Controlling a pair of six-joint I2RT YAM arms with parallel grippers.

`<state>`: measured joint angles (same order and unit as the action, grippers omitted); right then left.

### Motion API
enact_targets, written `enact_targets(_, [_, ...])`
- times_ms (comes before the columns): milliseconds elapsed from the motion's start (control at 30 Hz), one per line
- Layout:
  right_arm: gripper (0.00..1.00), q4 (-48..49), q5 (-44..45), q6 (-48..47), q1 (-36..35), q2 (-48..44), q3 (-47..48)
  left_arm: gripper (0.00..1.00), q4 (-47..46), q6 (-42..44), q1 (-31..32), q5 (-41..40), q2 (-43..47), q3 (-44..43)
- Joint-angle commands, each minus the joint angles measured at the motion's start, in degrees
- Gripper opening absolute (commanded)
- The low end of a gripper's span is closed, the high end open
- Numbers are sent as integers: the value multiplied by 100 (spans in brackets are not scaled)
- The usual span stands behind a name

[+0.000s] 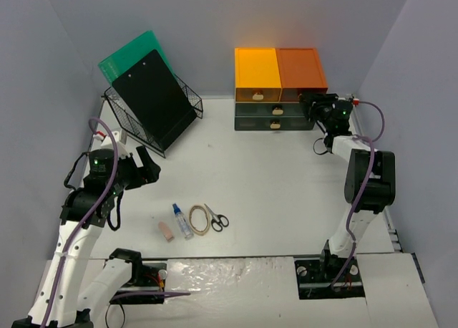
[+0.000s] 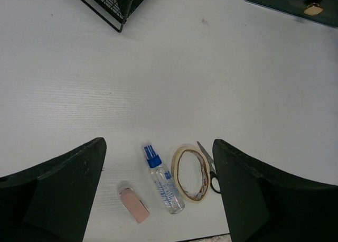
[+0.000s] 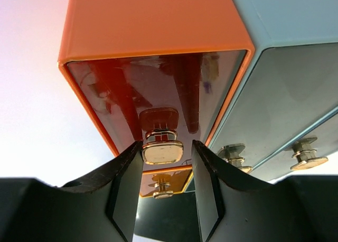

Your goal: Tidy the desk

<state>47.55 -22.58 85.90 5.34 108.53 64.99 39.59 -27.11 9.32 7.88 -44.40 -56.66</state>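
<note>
The white desk (image 1: 272,177) holds a pink eraser (image 1: 166,231), a clear spray bottle with a blue cap (image 1: 182,220), a roll of tape (image 1: 199,219) and black-handled scissors (image 1: 217,217) in a row near its front. My left gripper (image 1: 147,167) hangs open above them; its wrist view shows the eraser (image 2: 134,205), bottle (image 2: 163,181), tape (image 2: 175,173) and scissors (image 2: 207,160) below the left gripper (image 2: 158,141). My right gripper (image 1: 313,102) is at the orange drawer (image 3: 158,89), jaws either side of its gold knob (image 3: 162,152). One finger touches the knob and the other stands off by a small gap.
The drawer unit (image 1: 279,70) stands at the back, with orange drawers on top and dark teal ones (image 3: 280,104) below. A black wire basket (image 1: 187,92) at the back left holds a black clipboard (image 1: 154,99) and a green folder (image 1: 129,56).
</note>
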Motion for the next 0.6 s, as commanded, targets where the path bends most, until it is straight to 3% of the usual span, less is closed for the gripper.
enact_targets(0, [35,553,280,105,46,210,316,79,-303,39,26,0,25,-319])
enact_targets(333, [11,724,185,94,35,49,-23,79,-251,57,26,12,76,-319])
enact_targets(567, [2,704,105,32,20,-404,-558,79,-257,41,26,13,130,-301])
